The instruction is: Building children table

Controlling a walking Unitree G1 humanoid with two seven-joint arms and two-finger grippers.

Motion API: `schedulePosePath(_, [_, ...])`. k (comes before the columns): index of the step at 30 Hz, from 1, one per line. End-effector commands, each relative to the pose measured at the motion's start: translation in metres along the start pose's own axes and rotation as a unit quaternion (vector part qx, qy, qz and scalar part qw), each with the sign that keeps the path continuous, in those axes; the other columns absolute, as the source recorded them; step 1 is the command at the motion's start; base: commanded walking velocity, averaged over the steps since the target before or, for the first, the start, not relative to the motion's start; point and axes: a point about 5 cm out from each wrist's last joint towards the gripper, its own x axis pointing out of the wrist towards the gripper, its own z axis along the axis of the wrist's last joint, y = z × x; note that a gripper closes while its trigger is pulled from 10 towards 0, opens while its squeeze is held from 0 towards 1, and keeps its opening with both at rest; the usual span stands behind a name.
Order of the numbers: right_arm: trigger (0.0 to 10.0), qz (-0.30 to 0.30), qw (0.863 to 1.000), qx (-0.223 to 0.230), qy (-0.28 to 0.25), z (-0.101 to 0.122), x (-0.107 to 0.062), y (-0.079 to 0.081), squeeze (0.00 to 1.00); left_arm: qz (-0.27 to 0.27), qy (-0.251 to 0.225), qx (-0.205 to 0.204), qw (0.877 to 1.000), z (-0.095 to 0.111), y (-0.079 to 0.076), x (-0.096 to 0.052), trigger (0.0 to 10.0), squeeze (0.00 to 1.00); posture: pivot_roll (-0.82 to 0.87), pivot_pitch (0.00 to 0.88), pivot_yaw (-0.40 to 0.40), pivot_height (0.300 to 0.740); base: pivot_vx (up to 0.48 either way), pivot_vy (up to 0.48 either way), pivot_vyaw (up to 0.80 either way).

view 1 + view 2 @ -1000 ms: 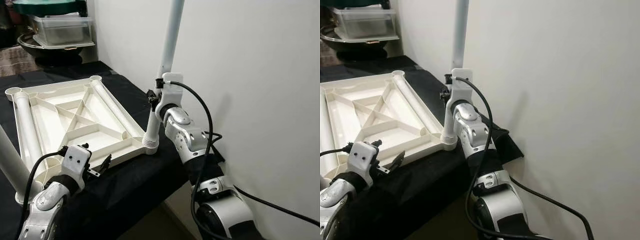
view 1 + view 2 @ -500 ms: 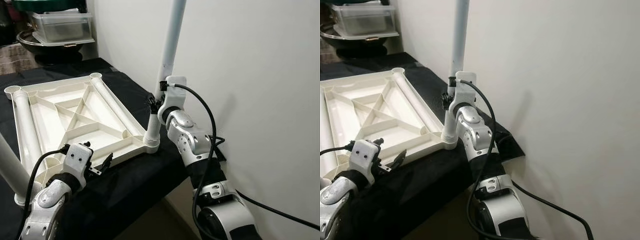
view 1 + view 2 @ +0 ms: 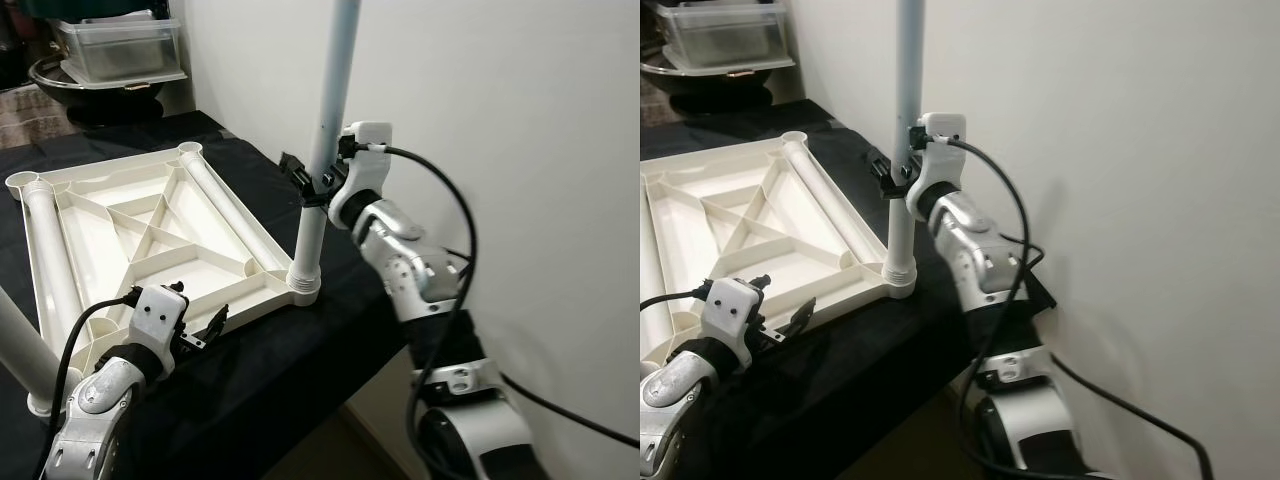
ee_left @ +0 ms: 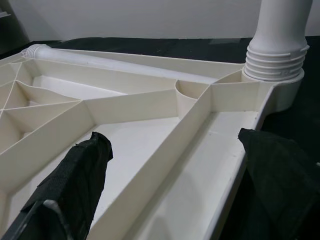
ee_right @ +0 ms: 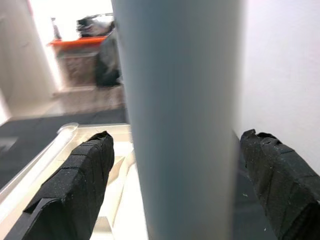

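Tabletop (image 3: 150, 240): inverted on black cloth, ahead of both grippers.
Leg (image 3: 322, 150): upright, seated in corner socket below right gripper; a second earlier it already stood near vertical, its tilt barely changed since.
Right gripper (image 3: 318, 186): risen up the leg, fingers (image 5: 75, 185) spread, straddling it, no firm clamp.
Left gripper (image 3: 205, 330): wide open, empty, at tabletop's near edge.

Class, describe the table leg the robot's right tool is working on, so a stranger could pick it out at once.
Find the white tabletop lying upside down on the black cloth. At its corner nearest the wall, the leg stands upright in its ribbed socket, between the fingers of the right tool. Two other legs lie flat inside the frame.
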Motion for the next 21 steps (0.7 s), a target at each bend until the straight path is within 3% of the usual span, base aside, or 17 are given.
schedulePosePath(1, [10.0, 0.024, 0.999, -0.01, 0.026, -0.008, -0.001, -0.008, 0.0, -0.007, 0.005, 0.002, 1.0, -0.003, -0.001, 0.001, 10.0, 0.0, 0.03, 0.0, -0.108, 0.74, 0.0, 0.0, 0.0])
schedulePosePath(9, [10.0, 0.038, 0.997, -0.038, 0.062, -0.011, 0.005, -0.027, 0.0, -0.007, 0.006, 0.003, 1.0, -0.003, -0.001, 0.001, 10.0, 0.0, 0.03, 0.0, -0.104, 0.74, 0.0, 0.0, 0.0])
schedulePosePath(19, [10.0, 0.052, 0.995, -0.04, 0.079, -0.016, 0.013, -0.03, 0.0, -0.004, 0.005, 0.003, 1.0, -0.003, 0.0, 0.002, 10.0, 0.0, 0.05, 0.0, -0.12, 0.74, 0.0, 0.0, 0.0])
schedulePosePath(21, [10.0, 0.077, 0.994, -0.035, 0.072, -0.016, 0.016, -0.026, 0.0, -0.003, 0.005, 0.002, 1.0, -0.004, 0.0, 0.0, 10.0, 0.0, 0.05, 0.0, -0.127, 0.74, 0.0, 0.0, 0.0])
